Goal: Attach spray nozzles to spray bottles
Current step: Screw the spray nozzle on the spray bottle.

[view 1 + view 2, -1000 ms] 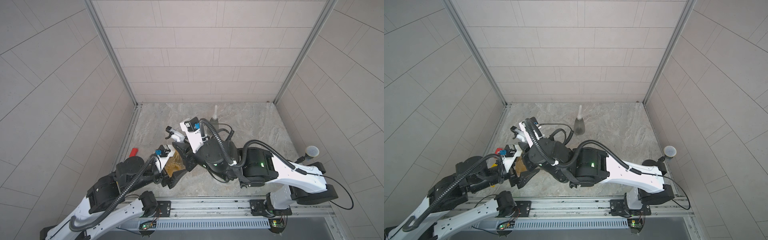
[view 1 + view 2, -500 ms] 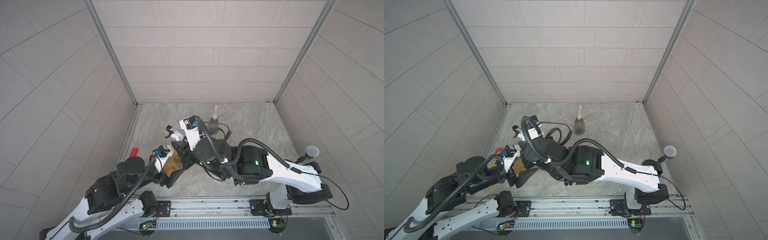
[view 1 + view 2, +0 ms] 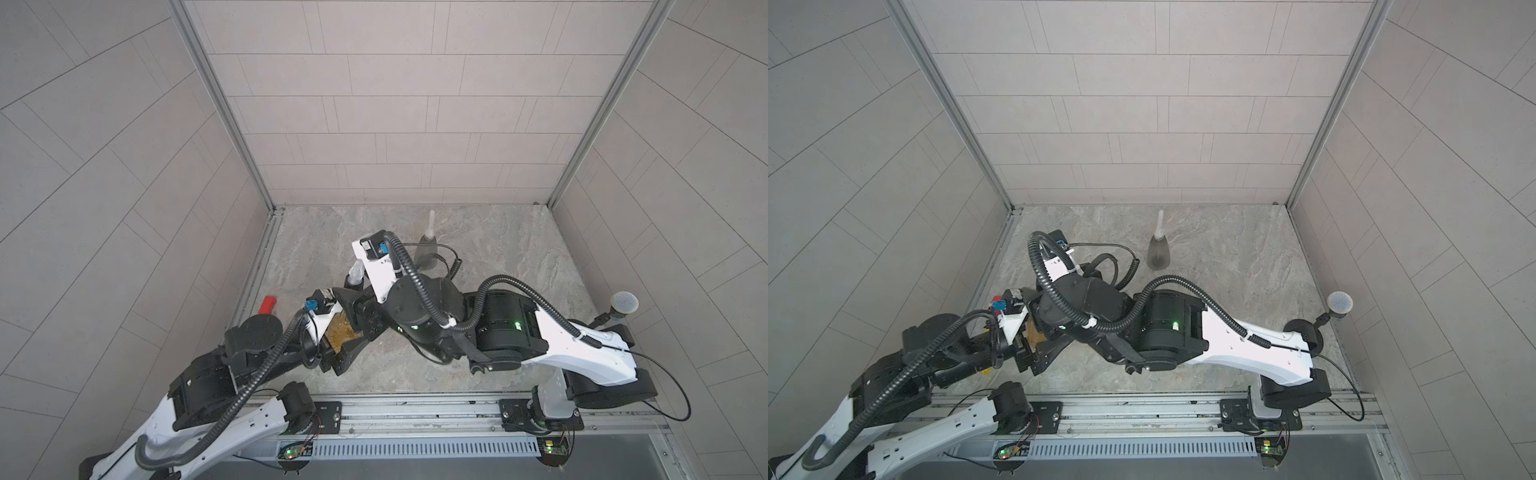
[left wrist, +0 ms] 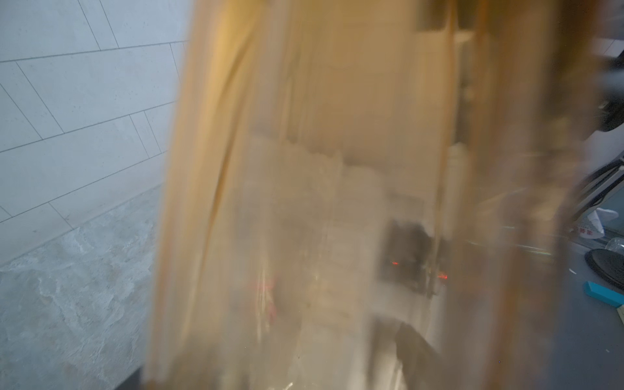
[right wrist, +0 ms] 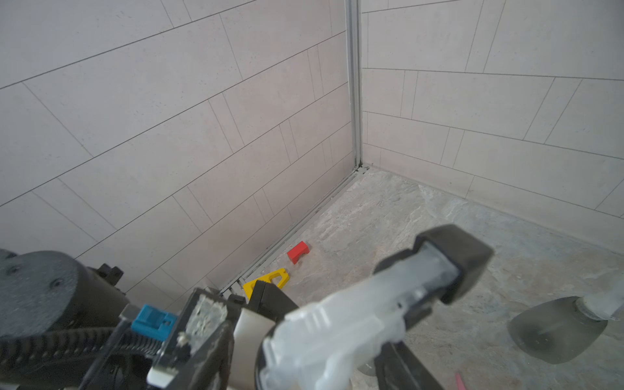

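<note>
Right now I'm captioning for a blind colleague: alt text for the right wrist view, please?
A translucent white spray nozzle with a black tip fills the foreground. Beyond it, a red block and yellow piece lie by the tiled wall; a grey bottle sits apart.

Arms angle inward; left end effector point(image 3: 340, 332) clamped; right end effector point(image 3: 355, 296) alongside.

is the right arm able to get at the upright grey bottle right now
Probably yes: the grey bottle stands alone on open table just beyond the right arm, with nothing between them.
</note>
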You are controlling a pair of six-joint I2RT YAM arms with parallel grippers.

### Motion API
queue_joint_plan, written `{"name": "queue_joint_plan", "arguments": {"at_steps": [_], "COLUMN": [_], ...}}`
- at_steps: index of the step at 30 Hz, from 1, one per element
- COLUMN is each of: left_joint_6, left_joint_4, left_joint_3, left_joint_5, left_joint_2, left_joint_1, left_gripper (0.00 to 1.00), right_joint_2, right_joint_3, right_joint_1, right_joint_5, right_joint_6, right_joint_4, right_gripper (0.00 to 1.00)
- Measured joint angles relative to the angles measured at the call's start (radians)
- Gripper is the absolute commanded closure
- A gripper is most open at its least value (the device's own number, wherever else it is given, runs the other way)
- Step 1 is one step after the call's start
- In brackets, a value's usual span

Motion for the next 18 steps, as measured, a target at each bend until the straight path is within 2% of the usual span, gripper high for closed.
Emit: {"name": "queue_joint_plan", "arguments": {"at_steps": [3,6,11,15,18], "left_joint_6": [-0.010,-0.016,-0.016,-0.022,-0.027], "left_joint_4": [0.055,0.103,0.132,0.135,0.149], "left_joint_3": [0.000,0.000,0.000,0.000,-0.009], "left_joint_5": [-0.008,-0.008,0.017,0.068,0.139], "left_joint_2": [0.006,0.008,0.008,0.008,0.005], "left_joint_1": [0.000,0.000,0.000,0.000,0.000], "left_gripper": [1.00,1.00,1.00,1.00,1.00], "right_joint_2": [-0.084,-0.188,-0.387,-0.507,-0.564], "right_joint_3": [-0.111,-0.288,-0.532,-0.552,-0.526], "right_joint_1": [0.047,0.101,0.101,0.093,0.006], "right_joint_5": [-0.052,-0.114,-0.179,-0.180,-0.208], "right_joint_6": [-0.041,-0.079,-0.140,-0.205,-0.243], "right_joint_4": [0.011,0.035,0.097,0.113,0.133], "right_gripper": [0.28,0.27,0.27,0.28,0.30]}}
